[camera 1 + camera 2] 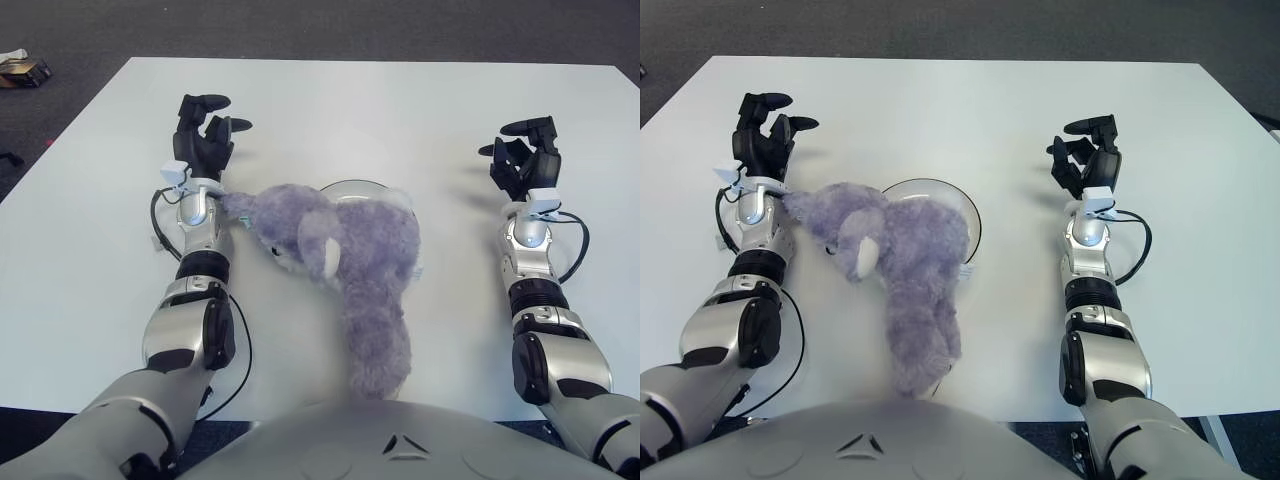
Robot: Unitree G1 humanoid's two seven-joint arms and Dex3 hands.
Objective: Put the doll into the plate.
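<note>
A purple plush doll (345, 255) lies across a plate (352, 188); only the plate's far rim shows behind it. The doll's head points left, an ear reaching my left wrist, and its body hangs toward the table's near edge. My left hand (205, 130) is raised just left of the doll's head, fingers half curled, holding nothing. My right hand (525, 155) stands well to the right of the plate, fingers relaxed and empty.
The white table (400, 100) stretches beyond the plate toward the far edge. A small dark object (20, 68) lies on the floor at the far left. Black cables loop beside both forearms.
</note>
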